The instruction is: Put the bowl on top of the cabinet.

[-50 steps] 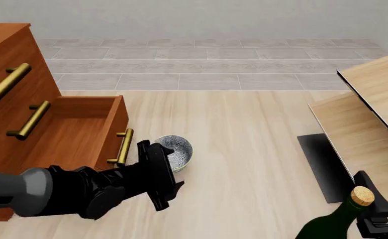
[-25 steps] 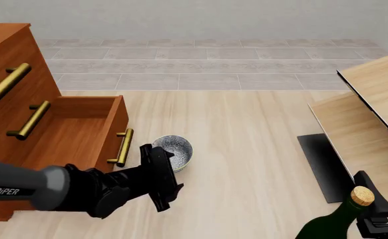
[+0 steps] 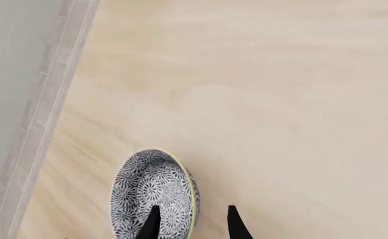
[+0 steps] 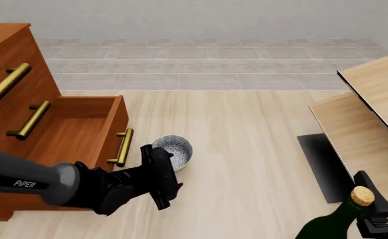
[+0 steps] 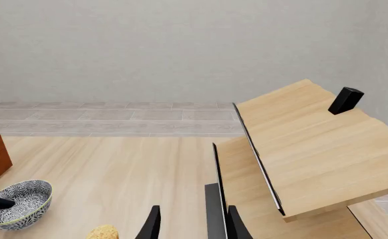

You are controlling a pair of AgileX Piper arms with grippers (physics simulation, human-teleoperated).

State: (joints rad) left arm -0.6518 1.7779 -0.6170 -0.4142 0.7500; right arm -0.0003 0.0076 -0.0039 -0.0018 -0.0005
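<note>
Two fingers of the released left pincer (image 3: 190, 224) straddle the bowl's (image 3: 155, 191) rim, beside the cabinet (image 4: 21, 114).

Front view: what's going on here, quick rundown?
The left claw is at the bowl, which sits on the table beside the cabinet and its pulled-out bottom drawer. In the left wrist view the claw is open, one finger inside the bowl and the other outside, straddling the rim. The bowl is not lifted yet. The right claw hangs open near a green corked bottle, holding nothing.
</note>
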